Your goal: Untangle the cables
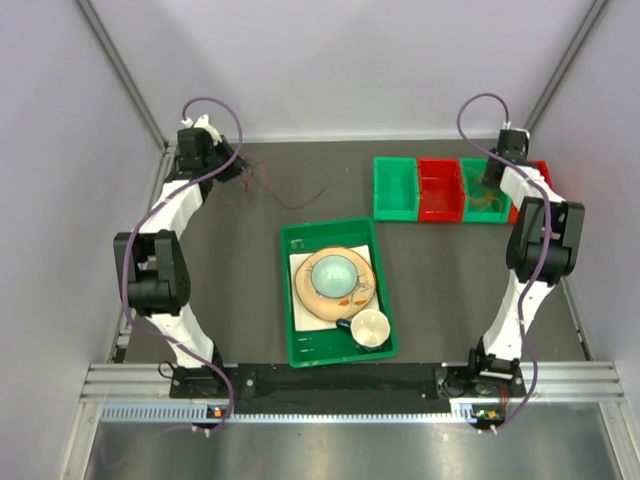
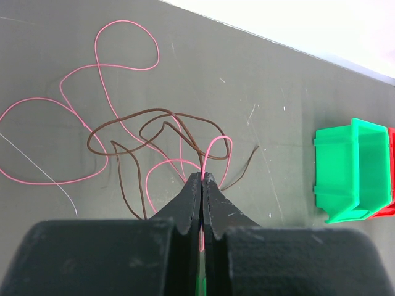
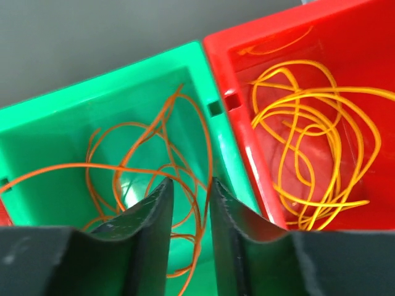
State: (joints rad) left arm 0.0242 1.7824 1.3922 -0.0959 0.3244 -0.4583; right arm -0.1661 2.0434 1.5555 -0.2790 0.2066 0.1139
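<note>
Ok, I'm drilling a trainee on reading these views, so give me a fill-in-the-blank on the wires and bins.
The left gripper pinches a pink wire tangled with a ____.
The right gripper hangs open over the green bin, which holds an ____.
The yellow wire lies in the ____.
Missing: brown wire; orange wire; red bin.

Your left gripper (image 2: pixel 202 179) is pinching the pink cable (image 2: pixel 123 21) between closed jaws, just where it is looping through the brown cable (image 2: pixel 162 110). Both are sprawling tangled across the dark table (image 2: pixel 278 92), with a green bin (image 2: pixel 349 169) sitting off to the right, well apart.
</note>
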